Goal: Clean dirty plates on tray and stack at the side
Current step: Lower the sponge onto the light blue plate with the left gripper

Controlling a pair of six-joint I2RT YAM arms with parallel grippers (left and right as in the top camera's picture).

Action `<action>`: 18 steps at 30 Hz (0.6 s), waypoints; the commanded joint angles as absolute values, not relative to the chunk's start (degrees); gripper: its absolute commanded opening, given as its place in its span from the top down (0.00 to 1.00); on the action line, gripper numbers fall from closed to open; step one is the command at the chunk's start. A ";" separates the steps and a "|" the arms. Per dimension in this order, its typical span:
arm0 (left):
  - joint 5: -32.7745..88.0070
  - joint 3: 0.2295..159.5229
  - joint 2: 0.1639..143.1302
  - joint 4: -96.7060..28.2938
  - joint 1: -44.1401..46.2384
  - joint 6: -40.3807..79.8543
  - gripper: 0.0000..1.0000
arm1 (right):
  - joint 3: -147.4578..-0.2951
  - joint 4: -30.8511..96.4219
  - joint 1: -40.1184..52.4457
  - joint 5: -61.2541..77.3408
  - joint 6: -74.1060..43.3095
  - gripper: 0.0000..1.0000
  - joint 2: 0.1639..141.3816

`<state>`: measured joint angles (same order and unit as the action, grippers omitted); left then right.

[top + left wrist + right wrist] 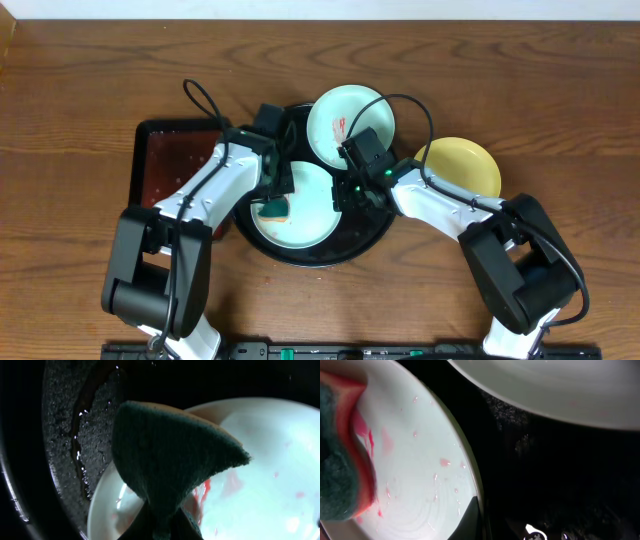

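Observation:
The black round tray (322, 260) holds two mint-blue plates. The front plate (312, 208) has red smears. My left gripper (276, 198) is shut on a green sponge (272, 210) and presses it on that plate's left part. The left wrist view shows the sponge (170, 455) over the smeared plate (265, 470). My right gripper (348, 194) is closed on the front plate's right rim; one finger (470, 520) lies over the rim (420, 460). The second mint plate (365, 112), with a red smear, leans on the tray's far rim. The yellow plate (465, 165) lies on the table to the right.
A rectangular dark reddish tray (172, 160) lies left of the black tray. The tray floor is wet (65, 420). The second mint plate's upper face shows over the tray in the right wrist view (560, 390). Both arms cross over the tray.

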<state>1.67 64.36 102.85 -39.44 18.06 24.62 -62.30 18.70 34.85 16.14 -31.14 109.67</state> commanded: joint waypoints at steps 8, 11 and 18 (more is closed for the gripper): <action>9.26 59.44 103.44 -38.46 18.04 23.31 0.93 | -62.96 18.90 35.24 15.70 -30.76 0.99 110.74; 19.57 59.37 103.42 -38.41 18.85 17.91 0.93 | -62.96 18.92 35.24 15.70 -30.76 0.99 110.74; 25.74 59.37 103.42 -37.30 21.26 15.05 0.93 | -62.94 18.90 35.24 15.68 -30.76 0.99 110.74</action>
